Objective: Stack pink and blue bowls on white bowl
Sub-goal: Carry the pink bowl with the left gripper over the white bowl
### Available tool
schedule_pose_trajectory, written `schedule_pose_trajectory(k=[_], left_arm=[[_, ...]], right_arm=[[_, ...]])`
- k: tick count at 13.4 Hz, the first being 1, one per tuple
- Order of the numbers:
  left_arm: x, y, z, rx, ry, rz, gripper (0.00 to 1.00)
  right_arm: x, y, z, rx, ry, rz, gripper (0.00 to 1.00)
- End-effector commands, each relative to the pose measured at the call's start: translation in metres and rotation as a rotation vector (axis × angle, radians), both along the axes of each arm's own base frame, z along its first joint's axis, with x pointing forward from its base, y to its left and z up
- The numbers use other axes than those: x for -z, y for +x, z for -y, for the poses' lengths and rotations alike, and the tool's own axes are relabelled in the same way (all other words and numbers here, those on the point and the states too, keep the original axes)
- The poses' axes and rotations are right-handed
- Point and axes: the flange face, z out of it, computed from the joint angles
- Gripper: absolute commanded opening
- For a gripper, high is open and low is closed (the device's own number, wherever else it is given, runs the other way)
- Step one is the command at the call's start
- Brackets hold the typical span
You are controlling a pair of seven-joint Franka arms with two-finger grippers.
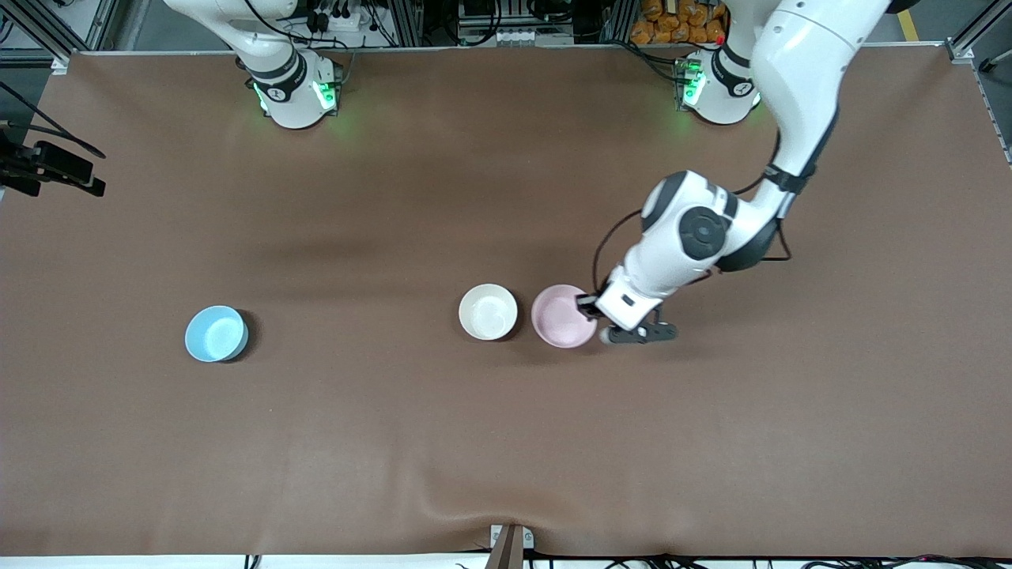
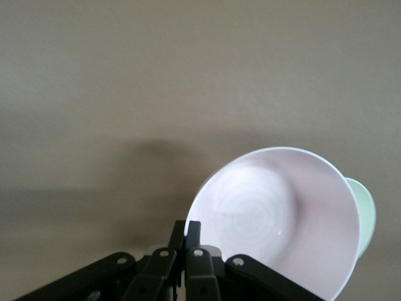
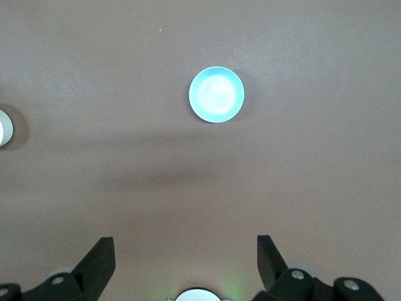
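A: From the front view, where are the bowls?

B: The pink bowl (image 1: 563, 316) sits near the table's middle, just beside the white bowl (image 1: 488, 312) on the side toward the left arm's end. The blue bowl (image 1: 216, 333) lies well apart, toward the right arm's end of the brown table (image 1: 395, 442). The left gripper (image 1: 589, 309) is at the pink bowl's rim.

A: And the left wrist view?

B: The left gripper's (image 2: 186, 233) fingers are pinched on the pink bowl's (image 2: 276, 219) rim; the bowl looks tilted, and the white bowl's (image 2: 366, 213) edge peeks past it.

A: The right wrist view?

B: The right gripper (image 3: 186, 251) hangs high with its fingers spread wide and nothing between them, waiting. The blue bowl (image 3: 216, 95) is on the table below it.
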Motion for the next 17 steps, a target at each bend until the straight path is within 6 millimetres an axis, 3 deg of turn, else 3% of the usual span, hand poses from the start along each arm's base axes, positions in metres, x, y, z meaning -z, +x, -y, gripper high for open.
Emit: schedule_pose_trajectory(k=[1,8,12,17], left_arm=[[0.000,-0.001,0.019,-0.023,-0.011,-0.012,0.00],[0.011,-0.021,0.056,0.023,-0.014,0.004,0.00],[0.018,-0.026,0.091,-0.026,0.000,0.010,0.00],[0.028,-0.025,0.113,-0.041,0.002,0.018,0.00]], right_arm=[[-0.002,0.003,0.000,-0.001,0.010,0.002,1.00],[0.003,0.007,0.003,0.003,0.008,0.001,1.00],[0.011,0.011,0.006,0.008,0.008,-0.005,1.00],[0.021,0.016,0.011,0.015,0.007,-0.005,1.00]])
